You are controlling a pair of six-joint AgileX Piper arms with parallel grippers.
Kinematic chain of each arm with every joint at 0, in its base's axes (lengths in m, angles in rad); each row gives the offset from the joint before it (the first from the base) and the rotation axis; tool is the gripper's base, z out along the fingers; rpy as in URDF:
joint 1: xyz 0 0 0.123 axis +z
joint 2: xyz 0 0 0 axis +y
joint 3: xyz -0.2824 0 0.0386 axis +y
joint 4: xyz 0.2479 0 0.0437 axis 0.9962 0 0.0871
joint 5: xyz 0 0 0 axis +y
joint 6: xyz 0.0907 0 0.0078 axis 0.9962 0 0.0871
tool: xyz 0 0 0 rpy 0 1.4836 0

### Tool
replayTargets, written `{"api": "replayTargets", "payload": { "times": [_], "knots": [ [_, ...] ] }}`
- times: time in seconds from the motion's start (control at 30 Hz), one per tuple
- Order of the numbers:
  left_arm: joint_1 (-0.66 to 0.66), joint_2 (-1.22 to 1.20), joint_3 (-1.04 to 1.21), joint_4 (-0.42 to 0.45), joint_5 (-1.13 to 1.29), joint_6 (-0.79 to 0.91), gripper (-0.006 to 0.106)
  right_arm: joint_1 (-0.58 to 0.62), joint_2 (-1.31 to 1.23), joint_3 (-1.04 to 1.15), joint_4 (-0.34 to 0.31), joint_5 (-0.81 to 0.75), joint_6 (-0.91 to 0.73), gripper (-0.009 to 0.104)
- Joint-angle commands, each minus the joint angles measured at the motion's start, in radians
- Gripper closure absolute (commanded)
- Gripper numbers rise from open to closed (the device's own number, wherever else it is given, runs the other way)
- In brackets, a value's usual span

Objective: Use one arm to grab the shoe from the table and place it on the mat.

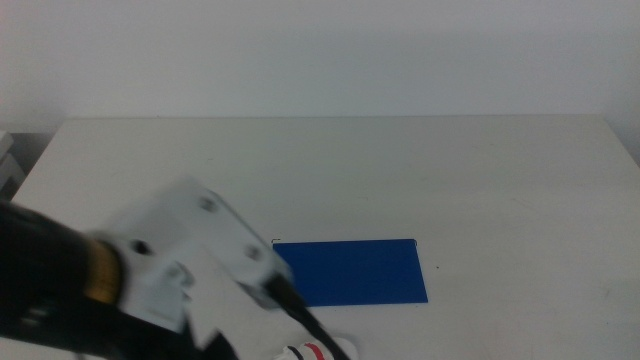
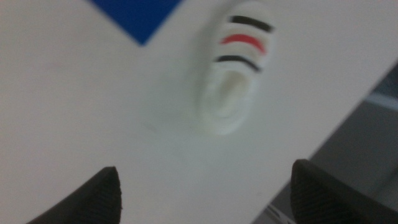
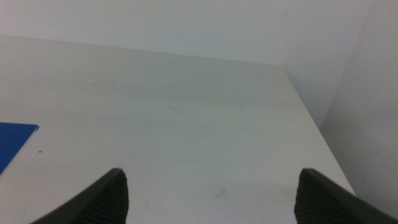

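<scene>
the large black and dark-grey left arm [image 1: 60, 280], with its white camera block, reaches in low over the near edge of the wide plain white matte table [image 1: 400, 170]. its black left gripper [image 2: 205, 190] hangs above the small white chunky-soled shoe [image 2: 233, 74] with its jaws spread wide apart and nothing between them. the shoe, with two black straps and one red, lies on the bare tabletop near the front edge — in the middle view only a sliver of it shows at the bottom of the picture, just under one of the gripper's fingers. the flat deep-blue rectangular mat [image 1: 350, 270] lies just beyond the shoe, apart from it, with nothing on it.

this looks like the approach step: the shoe is not yet grasped. the next move seems to call for lowering the open jaws so they straddle the shoe across its narrow width, then closing before any lift — the shoe sits close to the table's edge, so a nudge could push it off.

the right gripper [image 3: 208, 193] waits out of the middle view, jaws also held apart, looking across empty tabletop with only a corner of the mat in sight.
</scene>
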Motion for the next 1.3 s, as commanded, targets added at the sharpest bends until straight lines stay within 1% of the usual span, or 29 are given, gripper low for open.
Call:
{"api": "replayTargets", "payload": {
  "times": [0.0,0.13,0.23,0.47,0.83,1.07,1.17,1.27],
  "knots": [
    [-0.063,0.032,-0.043,0.015,-0.032,-0.045,0.007,-0.002,0.003,0.005,-0.008,-0.073,-0.011,0.017],
    [-0.136,0.097,-0.043,0.026,-0.035,-0.08,0.007,-0.002,0.003,0.005,-0.008,-0.073,-0.011,0.017],
    [-0.156,0.127,-0.043,0.027,-0.041,-0.089,0.007,-0.002,0.003,0.005,-0.008,-0.073,-0.011,0.017],
    [-0.156,0.14,-0.043,0.03,-0.135,-0.089,0.007,-0.002,0.003,0.005,-0.008,-0.073,-0.011,0.017],
    [-0.156,0.172,-0.042,0.049,-0.16,-0.108,0.007,-0.002,0.003,0.005,-0.008,-0.073,-0.011,0.017],
    [-0.156,0.27,-0.043,0.06,-0.179,-0.102,0.007,-0.002,0.003,0.005,-0.008,-0.073,-0.011,0.017],
    [-0.156,0.32,-0.043,0.078,-0.217,-0.094,0.007,-0.002,0.003,0.005,-0.008,-0.073,-0.011,0.017],
    [-0.156,0.366,-0.044,0.076,-0.264,-0.083,0.007,-0.002,0.003,0.005,-0.008,-0.073,-0.011,0.017]
  ]
}}
